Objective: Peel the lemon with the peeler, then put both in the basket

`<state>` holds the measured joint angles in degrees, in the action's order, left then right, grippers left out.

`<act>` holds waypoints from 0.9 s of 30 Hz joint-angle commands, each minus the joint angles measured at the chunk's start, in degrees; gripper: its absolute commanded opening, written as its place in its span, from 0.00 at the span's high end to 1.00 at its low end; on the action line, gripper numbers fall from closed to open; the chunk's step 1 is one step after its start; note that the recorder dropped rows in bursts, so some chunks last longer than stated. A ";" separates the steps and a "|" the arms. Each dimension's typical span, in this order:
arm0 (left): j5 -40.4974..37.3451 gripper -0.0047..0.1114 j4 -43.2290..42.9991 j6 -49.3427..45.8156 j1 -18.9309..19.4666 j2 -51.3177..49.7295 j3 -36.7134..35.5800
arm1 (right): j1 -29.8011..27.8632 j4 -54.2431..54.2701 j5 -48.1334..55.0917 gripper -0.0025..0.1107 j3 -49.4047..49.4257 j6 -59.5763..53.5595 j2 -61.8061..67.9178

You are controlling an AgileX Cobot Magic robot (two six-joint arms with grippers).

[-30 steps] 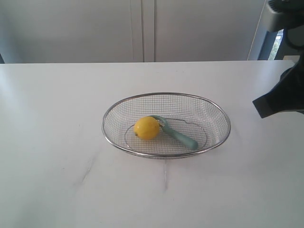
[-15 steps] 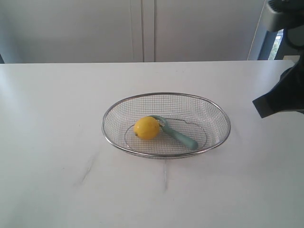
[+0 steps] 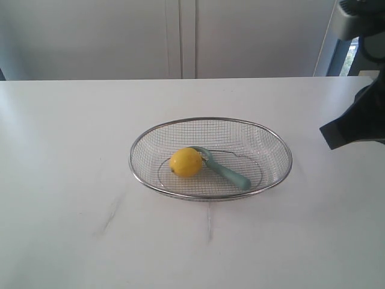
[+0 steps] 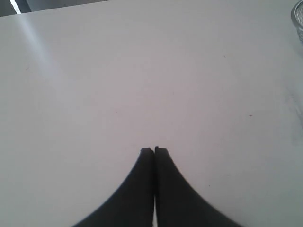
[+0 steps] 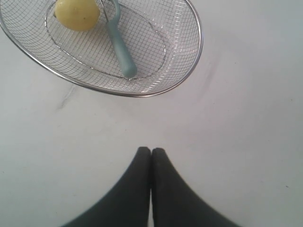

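Note:
The yellow lemon (image 3: 185,162) lies inside the silver wire basket (image 3: 137,146) at the middle of the table, with the teal-handled peeler (image 3: 227,173) beside it, its head touching the lemon. The right wrist view shows the same lemon (image 5: 77,14), peeler (image 5: 120,47) and basket (image 5: 198,33) some way beyond my right gripper (image 5: 151,150), which is shut on nothing over bare table. My left gripper (image 4: 154,149) is shut and empty above the white table, with only a sliver of the basket rim (image 4: 296,19) at the picture's edge. Only my right gripper's fingers show in the exterior view.
The white table (image 3: 72,180) stretches all round the basket. Part of a dark arm (image 3: 355,123) hangs at the right edge of the exterior view. A pale wall with panel seams (image 3: 180,39) stands behind the table.

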<state>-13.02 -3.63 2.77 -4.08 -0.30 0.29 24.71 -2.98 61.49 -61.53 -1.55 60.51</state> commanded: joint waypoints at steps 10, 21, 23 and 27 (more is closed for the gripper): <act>-0.18 0.96 0.44 -1.44 0.01 0.30 -0.29 | -0.21 -0.24 -0.37 0.98 0.25 1.92 -0.61; -0.18 0.96 0.44 -1.41 0.01 0.30 -0.29 | -0.21 -0.24 -0.37 0.98 0.25 1.92 -0.61; -0.18 0.96 0.44 -1.41 0.01 0.30 -0.29 | -0.21 -0.24 -0.37 0.98 0.25 1.92 -0.61; -0.18 0.96 0.44 -1.41 0.01 0.30 -0.29 | -0.21 -0.24 -0.37 0.98 0.25 1.92 -0.61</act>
<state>-13.10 -3.63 1.34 -4.08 -0.30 0.29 24.71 -2.98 61.49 -61.53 0.00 60.51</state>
